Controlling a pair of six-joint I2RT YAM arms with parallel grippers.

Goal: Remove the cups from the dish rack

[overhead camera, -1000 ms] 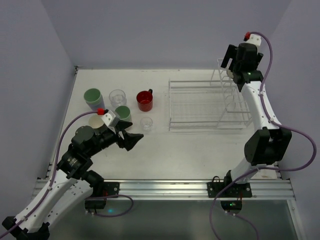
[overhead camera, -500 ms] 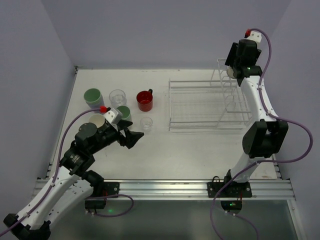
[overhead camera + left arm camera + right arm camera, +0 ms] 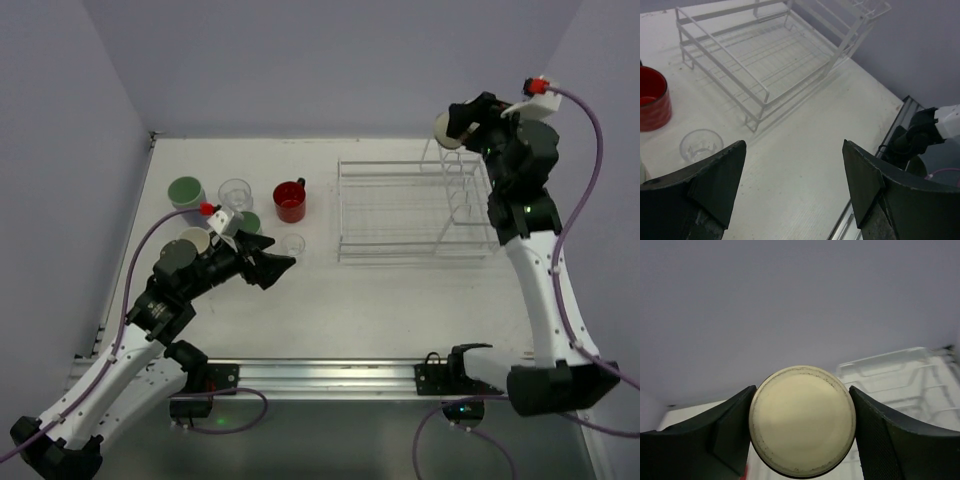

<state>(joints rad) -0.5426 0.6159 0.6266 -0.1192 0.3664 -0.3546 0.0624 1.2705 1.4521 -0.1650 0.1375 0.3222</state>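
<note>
High over the far right end of the white wire dish rack (image 3: pixel 400 205): the right gripper (image 3: pixel 452 128), black fingers (image 3: pixel 730 435) closed partway onto the sides of a pale cream round cup (image 3: pixel 802 420). Holds it clear of the wires, one finger on each side, flat round end turned squarely to the wrist camera. Shows from overhead as a pale disc at the fingertips, just above the tall slotted part of the rack.

Well above the near left part of the white table (image 3: pixel 400 300): the left gripper (image 3: pixel 278 266), fingers spread wide, nothing between them. Points toward the rack. Hangs well above the level of a small clear glass (image 3: pixel 292 244); cannot tell from overhead whether touching, though the wrist view shows the glass apart from the fingers.

On the left part of the table, well apart from the rack:
- lavender tumbler with green inside (image 3: pixel 185 191)
- taller clear glass (image 3: pixel 235 191)
- red mug with dark handle (image 3: pixel 290 202)
- pale green cup (image 3: pixel 247 222)
- off-white cup (image 3: pixel 195 242), partly hidden behind the left arm

All standing upright, mouths up, close together in a loose cluster.
</note>
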